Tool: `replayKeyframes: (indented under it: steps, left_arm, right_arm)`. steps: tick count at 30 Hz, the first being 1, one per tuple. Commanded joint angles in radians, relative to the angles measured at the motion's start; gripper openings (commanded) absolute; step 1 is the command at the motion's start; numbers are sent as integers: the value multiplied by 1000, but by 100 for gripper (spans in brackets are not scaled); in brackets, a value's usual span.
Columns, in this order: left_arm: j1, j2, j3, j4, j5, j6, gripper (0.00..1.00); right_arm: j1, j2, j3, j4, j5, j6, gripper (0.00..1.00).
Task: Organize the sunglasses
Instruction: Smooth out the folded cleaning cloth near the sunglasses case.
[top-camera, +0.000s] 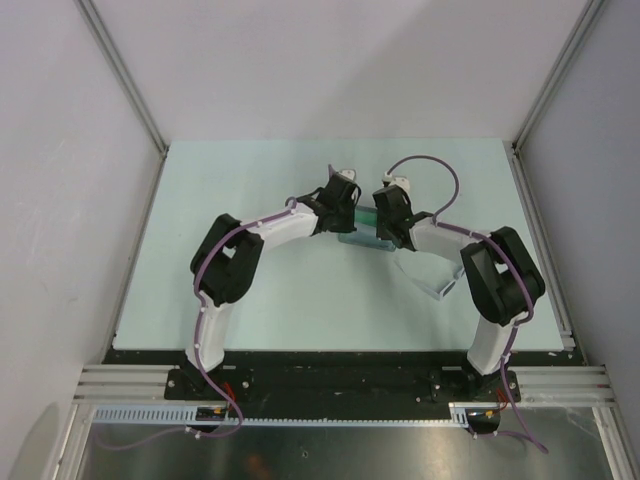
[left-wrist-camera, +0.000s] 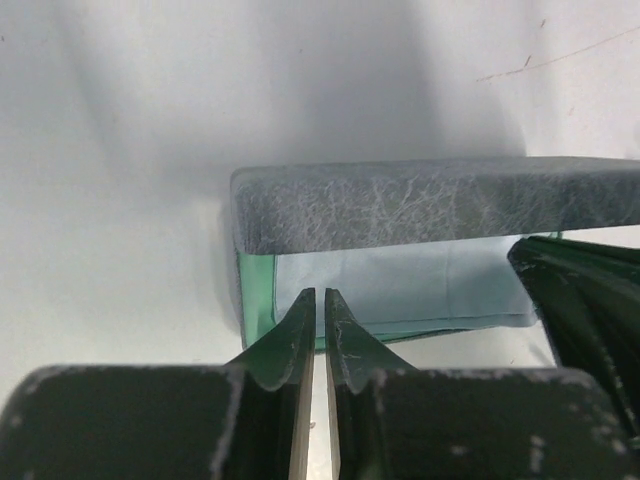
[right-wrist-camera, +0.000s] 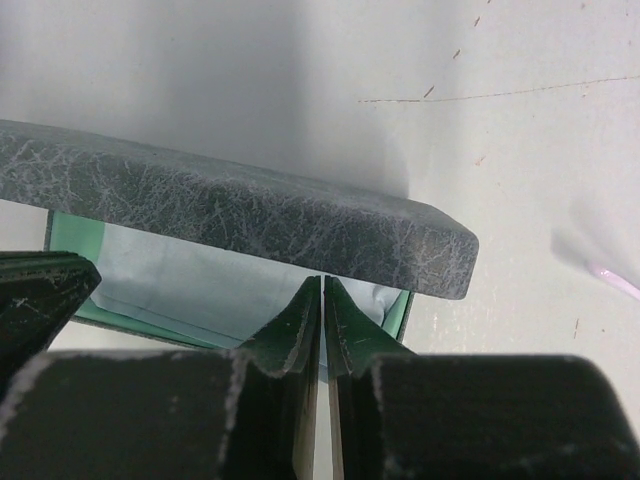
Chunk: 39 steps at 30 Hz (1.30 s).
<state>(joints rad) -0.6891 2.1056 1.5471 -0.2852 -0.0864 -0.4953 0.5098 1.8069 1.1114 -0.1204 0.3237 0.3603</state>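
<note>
Finds left gripper (left-wrist-camera: 320, 295) and right gripper (right-wrist-camera: 322, 283) closed to a slit at the near lip of the open felt case (left-wrist-camera: 430, 205), probably steadying it for loading; cannot tell of any actual pinch on it. Shows the sunglasses (top-camera: 432, 278) only from above, outside at the case's four o'clock by the right forearm (top-camera: 440, 240); reveals the cloth (left-wrist-camera: 400, 285) inside only from the wrists.

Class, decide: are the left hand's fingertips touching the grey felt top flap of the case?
Apart. In the left wrist view, a strip of pale blue cloth shows between the left hand and the grey felt flap.
</note>
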Motion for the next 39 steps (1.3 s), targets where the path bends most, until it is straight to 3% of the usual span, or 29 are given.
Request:
replayKeyframes:
  steps: [1, 7, 18, 29, 39]
  left_arm:
    - [-1, -6, 48, 75, 0, 14, 11]
    - [-3, 14, 11, 193, 23, 12, 11]
    - [-13, 56, -30, 256, 33, -15, 10]
    - [-13, 31, -119, 282, -79, -23, 9]
    - [-13, 19, -180, 457, -75, -26, 8]
  right_arm:
    - [9, -7, 27, 50, 29, -12, 9]
    - [4, -40, 27, 48, 25, 23, 9]
    - [-22, -95, 27, 24, 2, 51, 9]
    - [-28, -109, 27, 8, 1, 52, 10]
    - [-27, -123, 27, -24, 8, 55, 9]
